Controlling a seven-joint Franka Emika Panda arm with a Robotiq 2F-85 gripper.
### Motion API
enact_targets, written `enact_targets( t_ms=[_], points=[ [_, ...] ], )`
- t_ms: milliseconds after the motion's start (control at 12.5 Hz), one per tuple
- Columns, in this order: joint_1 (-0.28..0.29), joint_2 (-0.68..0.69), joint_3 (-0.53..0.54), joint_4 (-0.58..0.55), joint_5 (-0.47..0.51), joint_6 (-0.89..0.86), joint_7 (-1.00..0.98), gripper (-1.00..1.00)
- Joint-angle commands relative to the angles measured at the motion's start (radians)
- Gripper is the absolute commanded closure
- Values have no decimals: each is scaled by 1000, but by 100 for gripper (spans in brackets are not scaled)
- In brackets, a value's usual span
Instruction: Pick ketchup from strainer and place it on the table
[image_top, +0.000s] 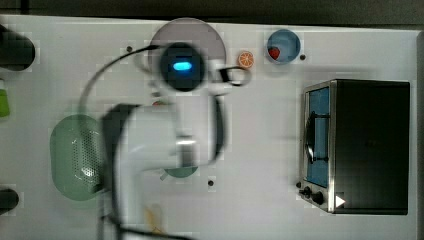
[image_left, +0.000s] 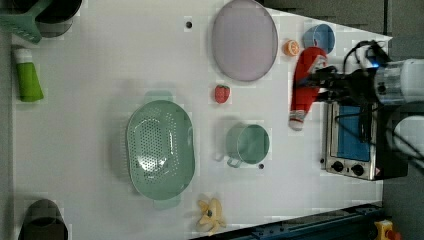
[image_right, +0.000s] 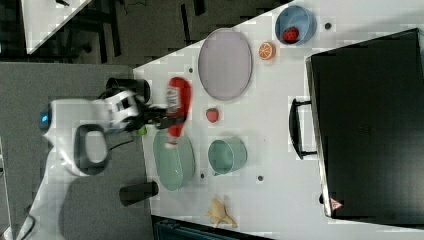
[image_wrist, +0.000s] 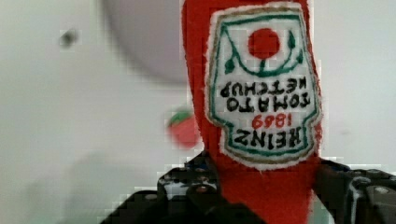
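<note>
**Ketchup held aloft in the claw, strainer empty**

Ketchup (image_left: 306, 85), a red soft bottle with a white cap and a stitched tomato label, hangs in the air at the upper right of the left view, clear of the desk (image_left: 100, 125). The claw (image_left: 320, 82) is clamped on its red body, one finger on each side, as the wrist view shows with the bottle (image_wrist: 254, 107) pinched between dark fingers (image_wrist: 187, 186). In the right view the bottle (image_right: 177, 112) sits left of centre, cap end pointing down toward the rim of the strainer (image_right: 173, 160).

The strainer (image_left: 160, 149), a pale green oval basin with a patch of small holes, lies at the lower middle of the left view and holds nothing. Just to its right stands a round green mug (image_left: 248, 144), also with nothing inside. A small blue bowl (image_right: 296, 25) at the top of the right view holds one red strawberry (image_right: 290, 34). A greyish oval plate (image_left: 244, 39) at the top centre of the left view is bare; an orange slice (image_left: 291, 47) lies beside it, and a second strawberry (image_left: 222, 93) lies on the desk below the plate. A toaster oven (image_top: 355, 146) fills the right side of the top view.
</note>
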Motion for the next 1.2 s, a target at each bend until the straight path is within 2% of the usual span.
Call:
enact_targets(
  t_ms=[80, 320, 640, 800, 1120, 1200],
  points=[
    [-37, -19, -70, -70, -6, -15, -93, -17],
    [-37, -18, -113, -182, -6, 36, -130, -17],
    [-36, 22, -117, -324, -8, 268, -130, -17],
    [-36, 76, -118, -345, -38, 350, -130, -23],
    [-36, 182, -119, -343, -61, 463, -130, -100],
    [-35, 175, -117, -339, -60, 465, -130, -100]
  ],
)
